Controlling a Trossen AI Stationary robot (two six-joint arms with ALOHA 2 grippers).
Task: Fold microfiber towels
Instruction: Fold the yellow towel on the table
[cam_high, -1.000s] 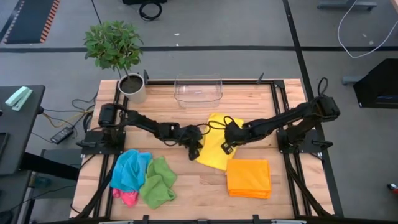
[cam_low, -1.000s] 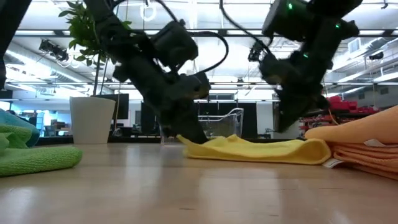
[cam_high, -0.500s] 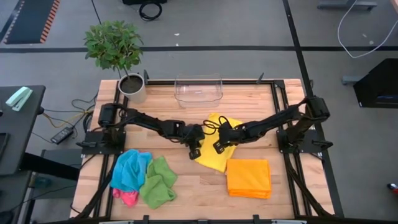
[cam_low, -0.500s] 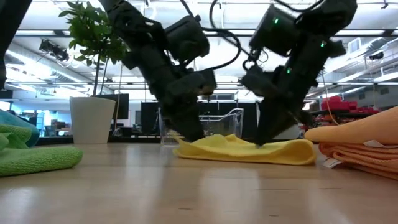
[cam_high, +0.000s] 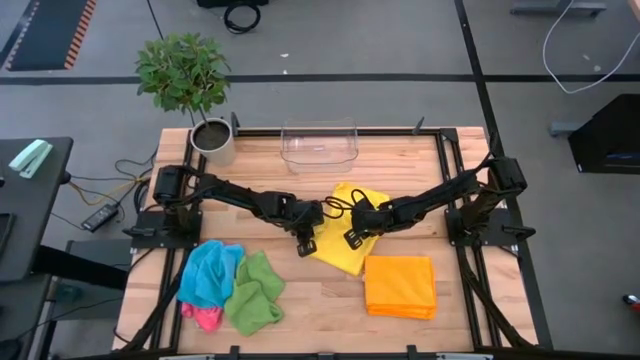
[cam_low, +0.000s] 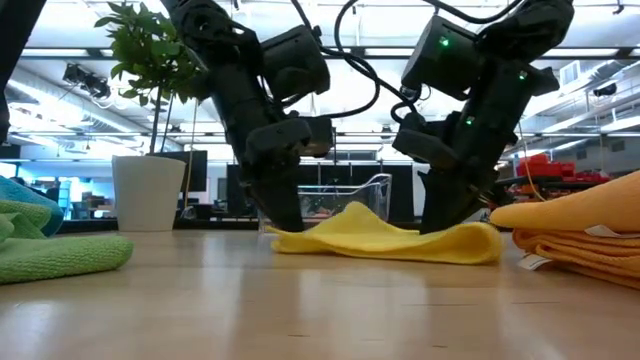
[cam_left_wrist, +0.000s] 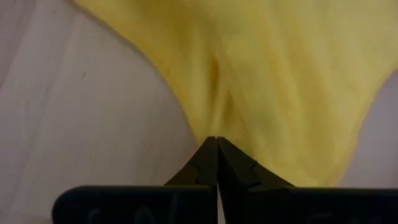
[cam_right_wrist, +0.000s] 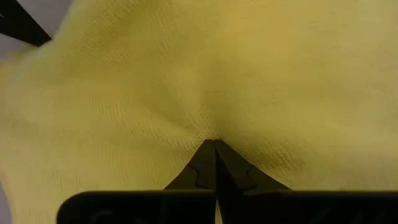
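I am working the yellow microfiber towel (cam_high: 347, 232), a soft square cloth lying in the middle of the pale wooden table (cam_high: 300, 310). My left gripper (cam_left_wrist: 217, 144) is pinching shut on its edge toward my left side, and my right gripper (cam_right_wrist: 214, 147) is clamping a fold of the same cloth nearer the middle. In the low view the fabric is rising in a small peak between my two pincers, so I judge I am midway through folding this one, gathering it to lay one half over the other.

The next move calls for lifting both pinches together and evenly, carrying them across so the edges meet, since this limp, fuzzy weave is sagging and wrinkling wherever I am not holding it.

The neat stack of folded orange cloths (cam_high: 400, 285) is sitting just beside it, nearer the front. The loose heap of blue, green and pink cloths (cam_high: 228, 288) is waiting at the front left.
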